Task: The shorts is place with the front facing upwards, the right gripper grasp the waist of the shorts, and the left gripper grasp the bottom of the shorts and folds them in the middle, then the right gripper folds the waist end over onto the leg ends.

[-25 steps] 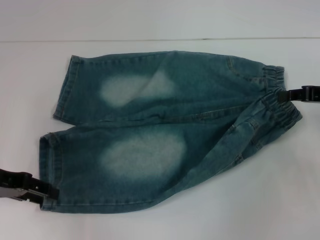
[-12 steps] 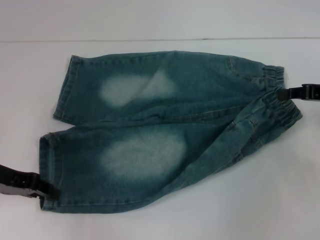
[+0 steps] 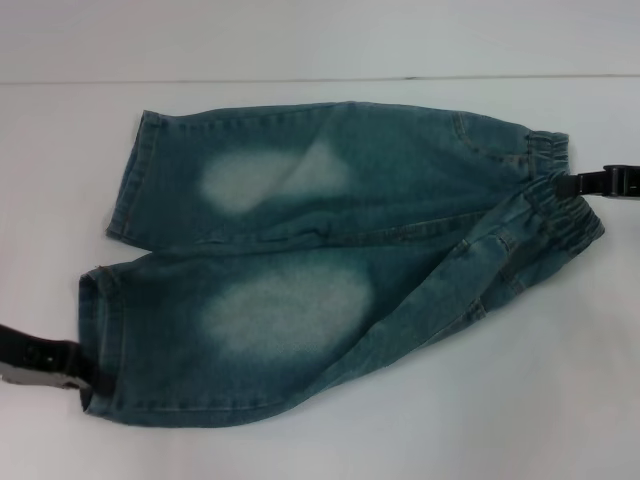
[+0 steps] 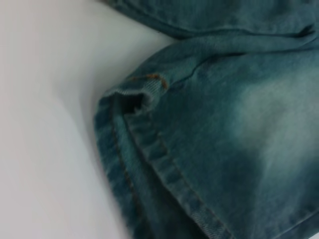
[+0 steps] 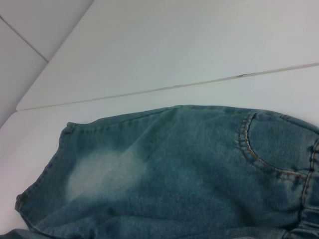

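Observation:
The shorts lie front up on the white table, legs toward the left and the waist at the right. My left gripper is at the near corner of the bottom and shut on the near leg's hem. The left wrist view shows that hem close up, bunched and slightly raised. At the middle of the crinkled band, my right gripper is shut on the waist. The right wrist view looks along the far leg, past a stitched pocket.
The bare white table surrounds the shorts. A thin seam runs across the surface behind them, and it also shows in the right wrist view as a line.
My left gripper has closed on the hem corner, almost in place. The near leg's front edge looks essentially unchanged. The right gripper barely moved.

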Available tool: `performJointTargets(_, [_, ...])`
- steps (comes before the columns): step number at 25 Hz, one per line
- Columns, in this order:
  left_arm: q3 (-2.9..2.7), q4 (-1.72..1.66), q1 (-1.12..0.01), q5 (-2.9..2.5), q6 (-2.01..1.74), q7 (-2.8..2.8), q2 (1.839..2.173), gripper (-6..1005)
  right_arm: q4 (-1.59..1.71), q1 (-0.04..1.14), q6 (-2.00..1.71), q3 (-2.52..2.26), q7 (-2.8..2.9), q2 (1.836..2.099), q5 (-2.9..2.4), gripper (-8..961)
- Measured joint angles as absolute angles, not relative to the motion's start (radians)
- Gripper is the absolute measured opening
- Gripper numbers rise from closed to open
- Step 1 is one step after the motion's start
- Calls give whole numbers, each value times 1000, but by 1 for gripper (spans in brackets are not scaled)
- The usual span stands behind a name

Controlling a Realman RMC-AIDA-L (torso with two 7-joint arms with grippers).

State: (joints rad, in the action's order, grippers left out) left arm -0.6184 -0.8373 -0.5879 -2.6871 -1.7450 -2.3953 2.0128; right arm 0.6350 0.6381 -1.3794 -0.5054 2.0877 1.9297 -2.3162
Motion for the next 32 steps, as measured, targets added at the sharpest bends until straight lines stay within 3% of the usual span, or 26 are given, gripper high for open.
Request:
performJointTargets(15, [-401, -718, -731, -2459, -1629, -2416, 1947, 1, 632, 623, -1387, -493, 2062, 1937, -2165, 34])
performJointTargets(26, [-405, -648, -722, -2332, -1266, -2390, 1961, 0, 481, 604, -1110, -489, 1979, 1949, -1979, 34])
performJointTargets(32, [-405, -641, -720, -2313, -1193, -2362, 1978, 1, 447, 608, -952, -489, 1899, 1991, -1915, 34])
